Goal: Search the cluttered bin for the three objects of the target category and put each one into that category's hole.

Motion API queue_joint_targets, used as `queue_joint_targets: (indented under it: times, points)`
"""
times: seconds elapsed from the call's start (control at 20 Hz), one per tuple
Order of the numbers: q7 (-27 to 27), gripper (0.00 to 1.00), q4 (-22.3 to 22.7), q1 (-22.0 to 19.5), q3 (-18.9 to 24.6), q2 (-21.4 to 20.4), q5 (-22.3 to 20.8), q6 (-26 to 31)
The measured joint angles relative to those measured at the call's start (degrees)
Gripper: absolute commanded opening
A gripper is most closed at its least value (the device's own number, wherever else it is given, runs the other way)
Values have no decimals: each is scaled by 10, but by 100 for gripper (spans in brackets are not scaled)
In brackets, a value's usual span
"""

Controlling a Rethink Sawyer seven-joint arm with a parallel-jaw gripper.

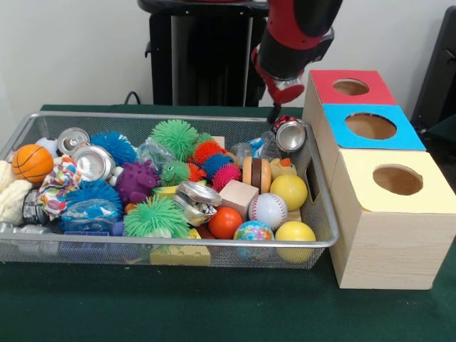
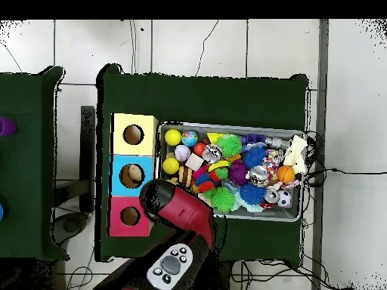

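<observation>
The desk (image 1: 214,313), covered in dark green cloth, carries everything. On it sits a wire mesh bin (image 1: 171,246) crowded with toys, and just beside the bin's end stands a row of three wooden boxes, each with a round hole on top: the yellow box (image 1: 395,206) nearest the camera, the blue box (image 1: 370,128) in the middle, the red box (image 1: 349,87) farthest back. The red and black arm (image 1: 296,35) comes down over the bin's far corner next to the red box. Its end effector (image 1: 273,114) hangs right at a crushed silver can (image 1: 291,134) in that corner; whether it is wide, narrow or gripping the can I cannot tell. More cans lie at the bin's other end (image 1: 93,161) and near its middle (image 1: 197,200), among spiky balls, a baseball (image 1: 268,210) and a small basketball (image 1: 32,162).
</observation>
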Motion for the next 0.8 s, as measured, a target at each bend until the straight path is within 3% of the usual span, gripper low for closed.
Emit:
queue_joint_targets:
  times: [0.3, 0.8]
  points:
    - [0, 100, -47, -23, -1, 26, 0, 14]
    - [0, 100, -49, -22, -1, 29, 0, 15]
